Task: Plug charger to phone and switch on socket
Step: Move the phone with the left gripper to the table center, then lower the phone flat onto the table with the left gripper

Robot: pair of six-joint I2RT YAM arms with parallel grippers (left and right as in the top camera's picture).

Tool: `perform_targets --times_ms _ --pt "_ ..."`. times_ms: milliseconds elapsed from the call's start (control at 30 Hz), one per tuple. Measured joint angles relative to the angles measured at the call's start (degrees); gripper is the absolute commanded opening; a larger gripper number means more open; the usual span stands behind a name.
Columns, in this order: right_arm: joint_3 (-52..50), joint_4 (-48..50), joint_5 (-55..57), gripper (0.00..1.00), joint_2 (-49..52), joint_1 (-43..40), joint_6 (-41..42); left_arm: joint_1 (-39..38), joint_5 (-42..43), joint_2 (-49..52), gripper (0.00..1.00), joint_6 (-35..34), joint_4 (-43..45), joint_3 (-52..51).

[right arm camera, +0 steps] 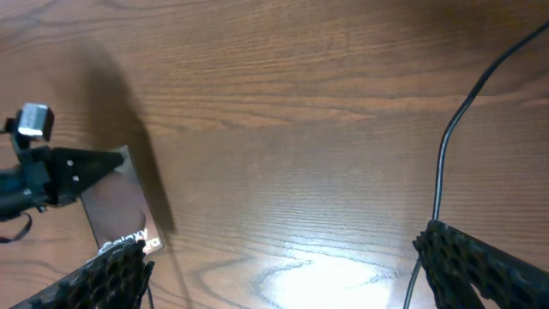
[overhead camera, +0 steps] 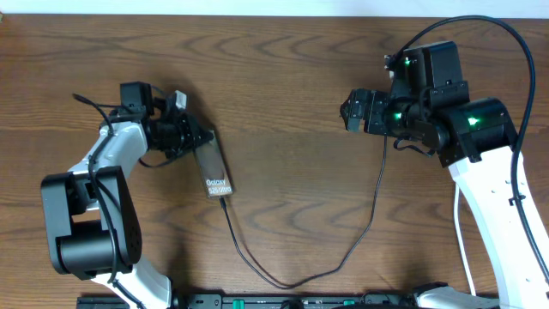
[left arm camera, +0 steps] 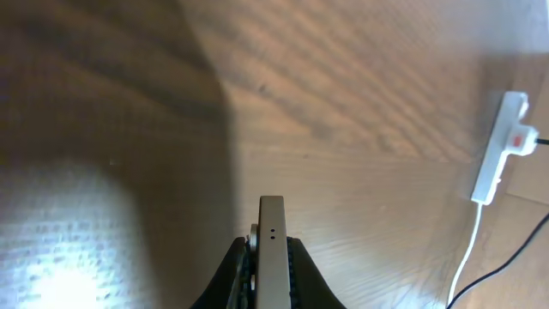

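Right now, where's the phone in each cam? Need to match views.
Overhead: phone left of centre, slanted, with its upper end in the left gripper.
Left wrist: bottom centre, seen edge-on between the fingers.
Right wrist: lower left, with the lettering toward the bottom edge.
Shared landmark: the left gripper clamped on the phone's end shows in all three views.

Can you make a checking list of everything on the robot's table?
Surface: brown wooden table.
Job's things: phone held at one end; charger with its tip at the other end, seating unclear; socket lying flat.
Clutter: nothing seen.
End effectors: left end effector shut on the phone; right end effector open, empty.
Cables: charger cable loops across the table; white cord leaves the socket.
Surroundings: dark rail at the near edge.
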Motion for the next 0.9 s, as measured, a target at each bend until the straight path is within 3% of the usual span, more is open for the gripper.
perform_targets --times_ms 900 --pt "0.0 -0.4 0.0 0.99 0.0 0.0 0.0 0.0 -1.2 1.7 0.07 0.0 0.2 -1.3"
